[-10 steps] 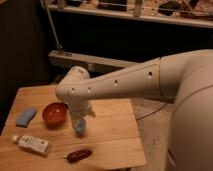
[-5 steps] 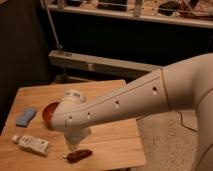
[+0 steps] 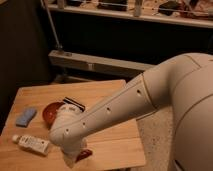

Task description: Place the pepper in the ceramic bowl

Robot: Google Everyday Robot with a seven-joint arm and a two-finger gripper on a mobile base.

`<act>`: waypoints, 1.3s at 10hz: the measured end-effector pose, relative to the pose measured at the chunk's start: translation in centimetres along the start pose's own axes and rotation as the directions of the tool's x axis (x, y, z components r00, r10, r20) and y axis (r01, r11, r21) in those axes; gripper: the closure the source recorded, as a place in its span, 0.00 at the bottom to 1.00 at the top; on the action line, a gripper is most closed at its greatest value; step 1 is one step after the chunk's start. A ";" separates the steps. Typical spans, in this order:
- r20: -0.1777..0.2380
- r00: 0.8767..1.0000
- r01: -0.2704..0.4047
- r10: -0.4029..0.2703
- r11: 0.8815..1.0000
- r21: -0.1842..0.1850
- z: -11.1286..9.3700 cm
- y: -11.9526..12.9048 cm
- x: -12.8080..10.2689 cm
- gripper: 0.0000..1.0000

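We see our arm (image 3: 125,102) in smooth cream-white shell, bulky rounded shoulder housing (image 3: 192,95) at three o'clock, thin dark seam ringing the forearm, row of small dark dots along it, bulbous wrist joint (image 3: 66,131), black-and-white block (image 3: 73,104) above it, pale gripper (image 3: 70,158) at seven o'clock.

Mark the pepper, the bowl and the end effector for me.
pepper (image 3: 85,154): camera view, on its exposed red end.
bowl (image 3: 44,113): camera view, on its left rim.
end effector (image 3: 73,159): camera view, on its lower tip, down beside the pepper and partly covering it.
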 end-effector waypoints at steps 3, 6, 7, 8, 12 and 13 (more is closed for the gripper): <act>0.000 0.999 0.049 -0.049 0.999 0.018 1.8 0.3 -1.0 0.35; -0.005 0.996 0.091 -0.091 0.995 0.033 3.4 -0.1 -1.8 0.35; -0.007 0.994 0.105 -0.105 0.994 0.037 3.9 -0.2 -2.0 0.35; -0.008 0.993 0.117 -0.116 0.992 0.040 4.3 -0.3 -2.2 0.35; -0.008 0.988 0.157 -0.157 0.987 0.033 5.9 0.0 -2.8 0.35; -0.007 0.987 0.163 -0.163 0.986 0.032 6.1 0.1 -3.0 0.35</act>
